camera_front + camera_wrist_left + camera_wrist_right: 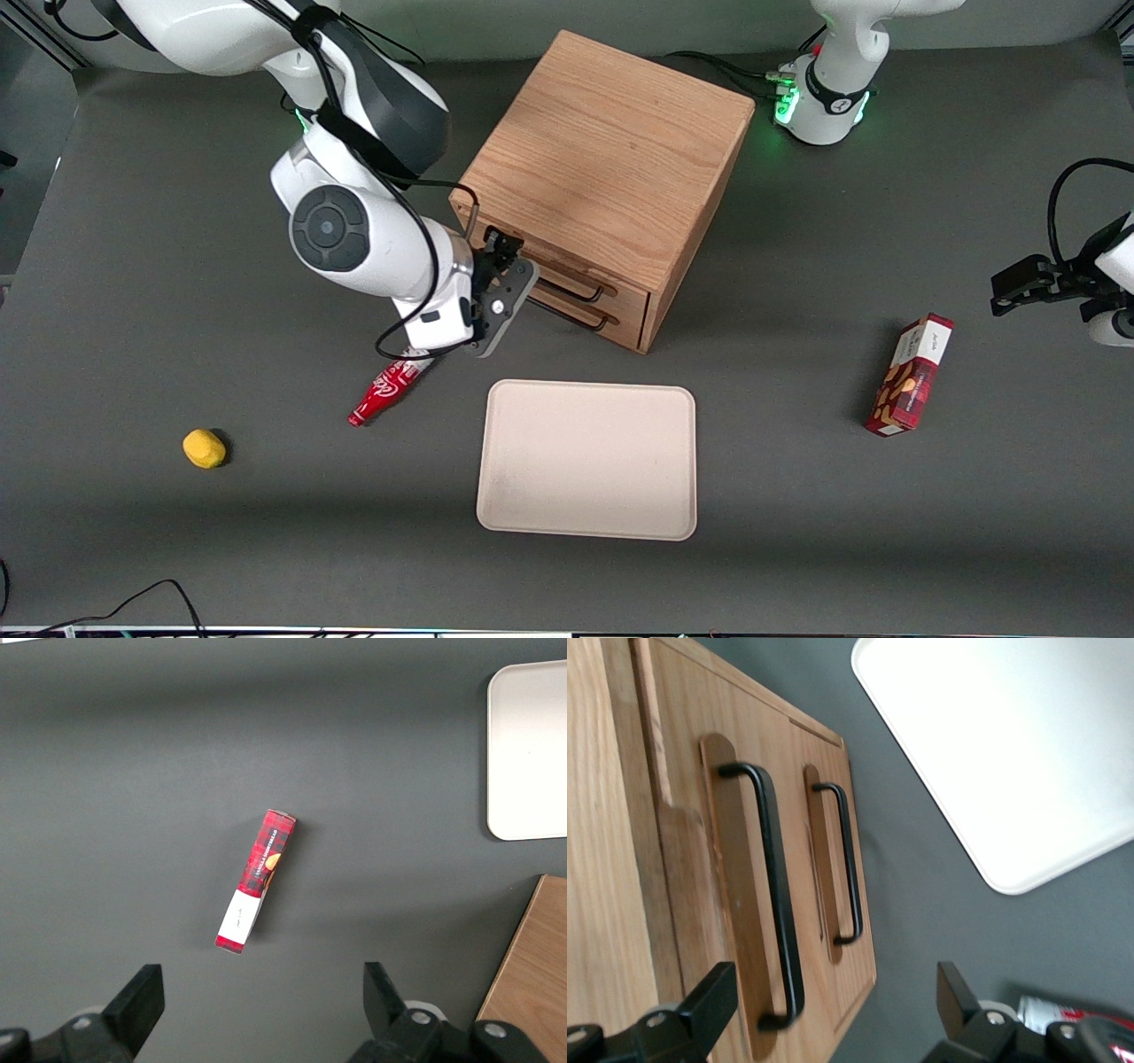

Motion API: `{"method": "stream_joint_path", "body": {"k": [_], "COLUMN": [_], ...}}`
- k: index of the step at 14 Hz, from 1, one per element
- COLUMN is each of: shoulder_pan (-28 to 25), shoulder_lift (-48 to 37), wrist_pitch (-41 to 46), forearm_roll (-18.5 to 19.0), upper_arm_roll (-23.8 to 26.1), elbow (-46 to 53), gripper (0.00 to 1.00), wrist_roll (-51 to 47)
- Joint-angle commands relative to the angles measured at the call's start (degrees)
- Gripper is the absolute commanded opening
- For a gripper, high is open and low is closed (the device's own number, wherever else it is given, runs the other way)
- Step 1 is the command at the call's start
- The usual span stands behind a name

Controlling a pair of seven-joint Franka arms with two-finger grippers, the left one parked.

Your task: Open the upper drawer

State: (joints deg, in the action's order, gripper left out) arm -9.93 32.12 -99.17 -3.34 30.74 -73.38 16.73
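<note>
The light oak cabinet (611,159) stands in the middle of the table, its drawer fronts turned toward the front camera and the working arm's end. The upper drawer (571,273) is shut, with its long black wire handle (576,285) above the bottom drawer's matching handle (567,315). My gripper (514,266) is open and empty, in front of the drawer fronts at the end of the upper handle, not touching it. In the right wrist view the upper drawer (735,718) and its handle (775,895) lie between my spread fingers (709,1005), and the gripper (833,1001) holds nothing.
A beige tray (586,461) lies nearer the front camera than the cabinet. A red bottle (385,394) lies just under my wrist. A yellow object (204,447) lies toward the working arm's end. A red snack box (912,377) lies toward the parked arm's end.
</note>
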Motion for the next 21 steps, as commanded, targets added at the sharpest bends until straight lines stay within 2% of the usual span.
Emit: {"method": "stream_joint_path", "body": {"k": [1, 14, 21], "shoulder_pan": [-0.96, -0.71, -0.18], "shoulder_lift": [1.28, 3.56, 6.81], "wrist_pitch": [-1.98, -9.54, -10.43], "forearm_roll": [-1.15, -0.97, 2.89], "upper_arm_roll": [0.29, 0.46, -0.5], "elbow": [-0.09, -5.81, -1.87], "gripper": [1.0, 1.0, 1.0], "wrist_roll": [1.11, 7.34, 11.83]}}
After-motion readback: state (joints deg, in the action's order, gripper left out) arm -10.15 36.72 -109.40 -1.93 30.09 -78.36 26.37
